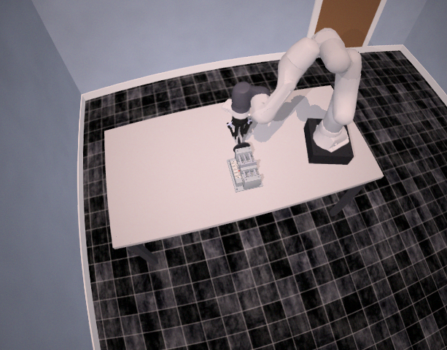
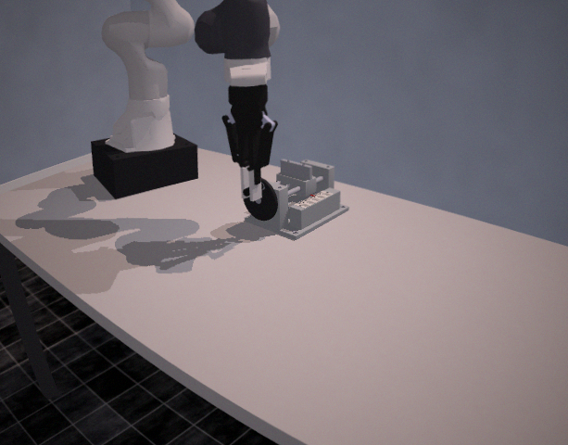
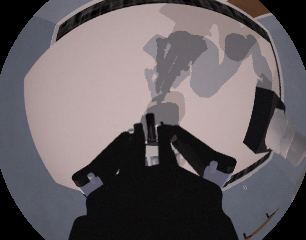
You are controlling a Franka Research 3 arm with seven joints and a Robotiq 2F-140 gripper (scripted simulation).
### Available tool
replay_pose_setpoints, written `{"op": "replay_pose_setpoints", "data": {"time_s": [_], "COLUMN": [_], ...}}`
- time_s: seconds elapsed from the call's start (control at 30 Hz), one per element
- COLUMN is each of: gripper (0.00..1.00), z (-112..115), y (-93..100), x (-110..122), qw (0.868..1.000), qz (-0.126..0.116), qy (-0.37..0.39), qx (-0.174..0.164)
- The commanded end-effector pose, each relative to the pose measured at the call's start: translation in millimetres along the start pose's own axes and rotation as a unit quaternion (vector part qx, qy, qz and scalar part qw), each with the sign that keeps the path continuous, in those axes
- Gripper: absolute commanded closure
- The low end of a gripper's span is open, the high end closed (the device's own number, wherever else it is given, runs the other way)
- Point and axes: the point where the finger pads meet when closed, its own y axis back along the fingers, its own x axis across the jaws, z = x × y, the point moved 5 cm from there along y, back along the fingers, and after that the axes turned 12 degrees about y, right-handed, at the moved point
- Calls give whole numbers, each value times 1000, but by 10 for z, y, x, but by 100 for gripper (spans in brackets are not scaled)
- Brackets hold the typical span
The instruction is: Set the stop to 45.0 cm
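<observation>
On the desk [image 1: 159, 181] [image 2: 370, 297] [image 3: 88, 100], reaching down with the claw [image 1: 239, 141] [image 2: 251, 191] [image 3: 150, 121], apparently closed on the handwheel [image 1: 241, 145] [image 2: 270, 207] beside the stop [image 1: 248, 165] [image 2: 294, 184]; probably mid-setting, with 45.0 unreadable at the red mark [image 1: 238, 170] [image 2: 313, 195] and letting go not yet done.

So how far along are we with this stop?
Done: the fingers are at the handwheel.
In hand: apparently the setting; whether they grip the wheel is unclear.
Left: confirming 45.0, as the numbers beside the red mark are too small to read, then releasing and backing off; the fingers aren't clear of the wheel.
</observation>
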Motion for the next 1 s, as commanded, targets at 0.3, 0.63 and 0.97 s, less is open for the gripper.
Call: {"op": "replay_pose_setpoints", "data": {"time_s": [0.3,0.63,0.97], "gripper": [96,96,96], "z": [-35,-45,-10], "y": [-150,-403,-638], "x": [-176,-223,-60], "qw": [1000,1000,1000], "qz": [2,2,2], "qy": [-3,-3,-3], "qx": [0,0,0]}}
